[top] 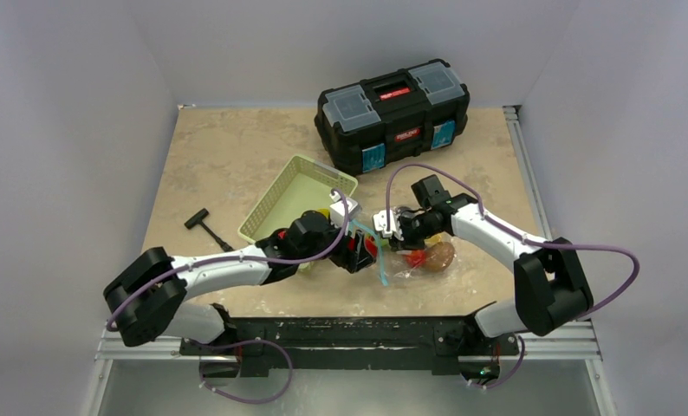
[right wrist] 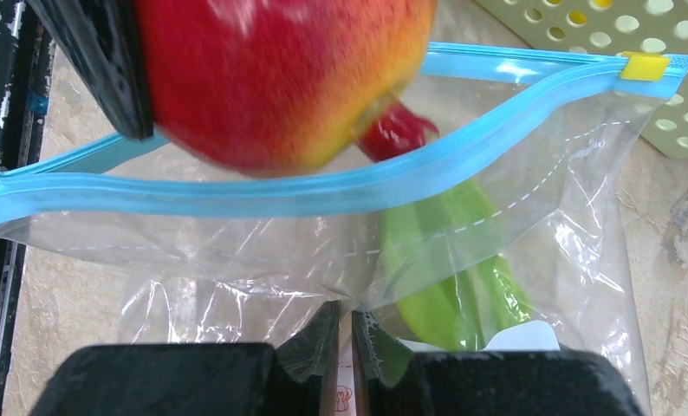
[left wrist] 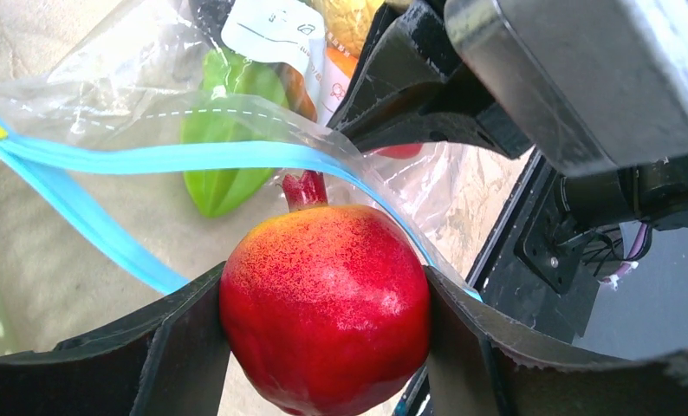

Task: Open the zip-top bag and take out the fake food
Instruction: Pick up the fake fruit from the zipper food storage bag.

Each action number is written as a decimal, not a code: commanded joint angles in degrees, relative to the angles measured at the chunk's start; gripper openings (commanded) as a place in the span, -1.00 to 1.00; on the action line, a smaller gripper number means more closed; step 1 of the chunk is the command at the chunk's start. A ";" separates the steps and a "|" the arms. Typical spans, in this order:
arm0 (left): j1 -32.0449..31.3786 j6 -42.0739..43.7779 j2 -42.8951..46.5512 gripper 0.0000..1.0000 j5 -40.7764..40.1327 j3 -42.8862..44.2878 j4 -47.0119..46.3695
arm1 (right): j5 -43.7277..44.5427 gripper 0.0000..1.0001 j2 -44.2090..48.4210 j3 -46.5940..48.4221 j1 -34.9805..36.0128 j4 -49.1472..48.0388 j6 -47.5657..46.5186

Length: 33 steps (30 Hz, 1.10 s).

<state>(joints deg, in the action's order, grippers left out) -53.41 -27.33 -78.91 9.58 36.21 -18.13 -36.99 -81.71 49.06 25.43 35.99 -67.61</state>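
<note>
Overhead view: a beige, marbled tabletop [top: 228, 156] stood in a booth of plain pale grey walls [top: 72, 104] on three sides, with a metal rail [top: 518, 165] along its right edge and a black beam [top: 340, 334] carrying both arm bases at the near edge. A black toolbox [top: 394, 113] with a red handle sat at the far side. A pale green lattice basket [top: 297, 198] lay at an angle near the centre, and a small black T-shaped tool [top: 206, 227] lay well to its left.

The zip-top bag [top: 414, 264] lay on the tabletop near the front centre, just right of the basket, with both grippers meeting over it. Its teal zip strip [right wrist: 236, 195] was parted, so the mouth was open. A yellow slider [right wrist: 644, 65] sat at the end of the strip nearest the basket.

The left gripper [top: 362, 247] was clamped on a red fruit [left wrist: 323, 303] of the fake food, one finger [left wrist: 176, 347] against each side, at the bag's mouth. The right gripper [right wrist: 345, 334] was pinched nearly closed on the clear film of the bag. A green piece [right wrist: 453, 286] lay inside the bag, and a brown piece [top: 440, 254] showed through the plastic.
</note>
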 commanded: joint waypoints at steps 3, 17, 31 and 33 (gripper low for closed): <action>-0.21 2.70 6.46 -1.00 -1.56 -0.78 7.95 | -0.45 -0.82 1.73 0.14 -0.26 0.65 -0.94; -0.21 6.39 18.20 -1.00 -5.85 -0.54 26.65 | -0.66 -0.80 1.89 0.08 -0.27 1.04 -1.51; 3.14 8.32 27.33 -1.00 -9.40 3.16 38.27 | -0.80 -0.81 1.82 0.16 -0.22 1.37 -1.83; 4.97 8.55 28.37 -1.00 -8.69 3.30 38.49 | -0.75 -0.80 1.80 0.15 -0.22 1.41 -1.82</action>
<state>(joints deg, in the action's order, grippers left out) -51.22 -20.34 -52.88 1.39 36.58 18.96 -36.99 -81.69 49.06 25.43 36.58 -68.23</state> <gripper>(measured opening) 0.677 0.097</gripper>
